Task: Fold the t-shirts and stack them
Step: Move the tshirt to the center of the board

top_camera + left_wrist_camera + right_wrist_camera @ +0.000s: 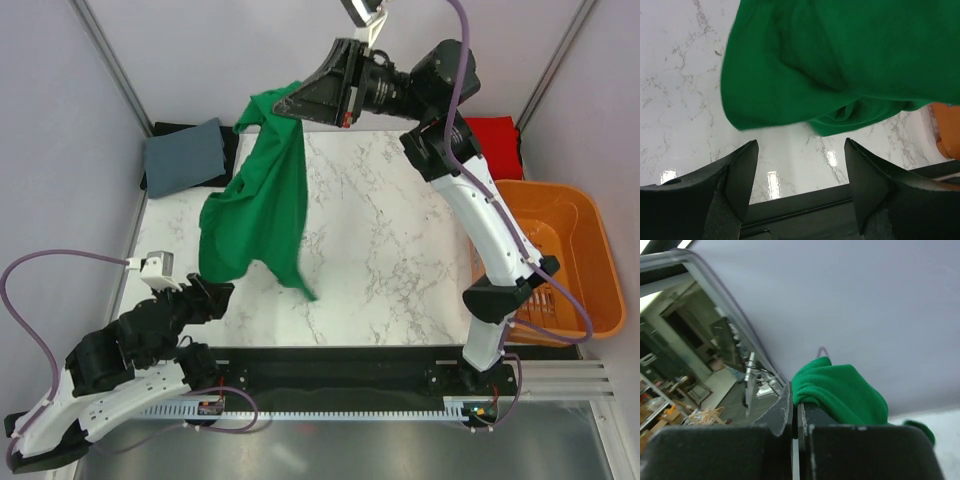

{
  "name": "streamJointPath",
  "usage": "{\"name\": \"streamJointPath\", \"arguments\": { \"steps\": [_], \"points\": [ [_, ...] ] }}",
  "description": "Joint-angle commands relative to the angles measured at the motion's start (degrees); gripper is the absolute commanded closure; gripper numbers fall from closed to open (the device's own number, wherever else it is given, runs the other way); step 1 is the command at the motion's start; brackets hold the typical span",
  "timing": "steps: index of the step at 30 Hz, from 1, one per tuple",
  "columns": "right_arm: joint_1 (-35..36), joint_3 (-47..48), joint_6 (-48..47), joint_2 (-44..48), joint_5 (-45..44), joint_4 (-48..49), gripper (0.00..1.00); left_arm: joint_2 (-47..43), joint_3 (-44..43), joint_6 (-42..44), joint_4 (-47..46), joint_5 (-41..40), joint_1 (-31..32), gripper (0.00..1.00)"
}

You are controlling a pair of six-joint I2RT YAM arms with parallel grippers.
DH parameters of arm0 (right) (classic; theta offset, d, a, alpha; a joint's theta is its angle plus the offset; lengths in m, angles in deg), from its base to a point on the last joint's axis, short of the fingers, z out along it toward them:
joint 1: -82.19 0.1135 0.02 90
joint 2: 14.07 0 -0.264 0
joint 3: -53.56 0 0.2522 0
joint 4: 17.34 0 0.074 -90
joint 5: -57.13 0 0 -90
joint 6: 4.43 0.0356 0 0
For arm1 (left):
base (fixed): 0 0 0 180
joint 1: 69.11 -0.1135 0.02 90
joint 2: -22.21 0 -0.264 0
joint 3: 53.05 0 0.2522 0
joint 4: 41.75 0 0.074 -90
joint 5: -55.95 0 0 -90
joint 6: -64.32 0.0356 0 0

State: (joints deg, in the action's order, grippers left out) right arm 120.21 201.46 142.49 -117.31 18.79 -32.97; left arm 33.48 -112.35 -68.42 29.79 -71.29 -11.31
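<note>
My right gripper (282,103) is raised high at the back of the table and is shut on the green t-shirt (262,205), which hangs down from it, its lower edge near the marble top. In the right wrist view the jaws are pressed together on a bunched fold of the green t-shirt (840,392). My left gripper (222,295) is open and empty at the front left, just below the hanging hem; its wrist view shows the green t-shirt (840,60) just beyond its fingertips (747,160). The red t-shirt (495,145) lies at the back right corner.
An orange slatted basket (545,255) stands at the right edge of the table. A folded grey-blue cloth (185,152) lies at the back left on a black mat. Grey walls enclose the marble table (400,250) at left and back.
</note>
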Motion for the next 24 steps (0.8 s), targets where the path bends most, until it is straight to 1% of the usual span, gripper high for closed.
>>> {"name": "streamJointPath", "arguments": {
  "steps": [1,2,3,4,5,6,7,8,9,10,11,12,13,14,15,16,17,18,19,21,22,23,24],
  "points": [
    [0.4,11.7,15.3,-4.8,3.3,19.3,1.00,1.7,-0.1,-2.0,0.1,-1.7,-0.7,0.23],
    [0.4,11.3,16.8,-6.3,3.7,24.0,1.00,2.0,-0.2,-2.0,0.1,-1.6,-0.8,0.23],
    [0.4,7.2,17.0,-6.3,4.1,24.9,1.00,2.4,-0.1,-2.0,0.1,-1.7,-0.8,0.24],
    [0.4,3.7,16.0,-5.4,5.0,25.2,1.00,2.2,-0.1,-2.0,0.1,-1.7,-0.8,0.24],
    [0.0,-0.7,12.2,-1.9,5.0,25.0,1.00,2.0,-0.2,-2.1,0.1,-1.7,-0.9,0.24],
    [-0.4,-11.1,9.4,0.6,4.8,24.3,1.00,1.8,-0.1,-2.2,0.2,-1.9,-1.0,0.24],
    [-1.1,-17.0,7.3,3.5,4.4,24.3,1.00,1.2,-0.2,-2.2,0.2,-1.9,-1.0,0.24],
    [-3.5,-23.2,3.8,9.7,3.5,25.2,1.00,0.9,-0.1,-2.3,0.2,-2.0,-1.1,0.24],
    [-5.2,-35.0,1.4,13.0,2.4,23.9,0.98,0.3,-0.1,-2.3,0.2,-2.1,-1.1,0.24],
    [-7.5,-40.1,-1.0,16.1,0.7,20.9,0.95,-0.4,0.0,-2.3,0.3,-2.1,-1.1,0.24],
    [-13.2,-44.8,-6.3,21.6,-4.8,12.1,0.93,-0.7,-0.1,-2.3,0.2,-2.1,-1.2,0.24],
    [-16.5,-54.1,-8.5,24.1,-7.9,7.5,0.90,-1.0,0.0,-2.3,0.2,-2.3,-1.1,0.25],
    [-20.0,-58.5,-10.2,26.2,-12.2,2.7,0.85,-1.1,0.0,-2.3,0.3,-2.4,-1.2,0.25],
    [-28.0,-62.7,-10.9,29.1,-20.6,-7.8,0.78,-1.0,-0.1,-2.3,0.3,-2.3,-1.2,0.25],
    [-32.5,-70.6,-10.3,29.8,-24.9,-13.3,0.49,-0.8,-0.1,-2.3,0.2,-2.2,-1.2,0.25],
    [-37.1,-74.2,-10.1,29.8,-26.9,-18.0,0.33,-0.7,-0.2,-2.3,0.2,-2.1,-1.3,0.25],
    [-45.0,-80.3,-10.9,28.5,-23.8,-19.8,0.23,-0.3,-0.2,-2.2,0.3,-2.1,-1.4,0.25],
    [-46.6,-81.7,-13.0,27.8,-24.1,-19.6,0.21,0.0,-0.2,-2.3,0.2,-2.1,-1.4,0.25],
    [-46.8,-81.8,-17.2,27.2,-25.4,-20.5,0.20,0.2,-0.2,-2.2,0.2,-2.1,-1.4,0.26],
    [-44.0,-80.8,-19.1,27.1,-27.5,-22.5,0.17,0.7,-0.2,-2.2,0.2,-2.0,-1.5,0.25],
    [-42.1,-79.8,-19.7,27.5,-29.1,-22.7,0.17,0.8,-0.2,-2.2,0.2,-2.0,-1.5,0.26],
    [-36.0,-78.5,-20.2,28.3,-31.1,-23.6,0.16,0.9,-0.1,-2.2,0.2,-2.0,-1.5,0.26],
    [-32.2,-75.1,-20.5,28.4,-33.2,-24.1,0.16,1.1,-0.3,-2.1,0.3,-2.0,-1.6,0.25]
  ]
}}
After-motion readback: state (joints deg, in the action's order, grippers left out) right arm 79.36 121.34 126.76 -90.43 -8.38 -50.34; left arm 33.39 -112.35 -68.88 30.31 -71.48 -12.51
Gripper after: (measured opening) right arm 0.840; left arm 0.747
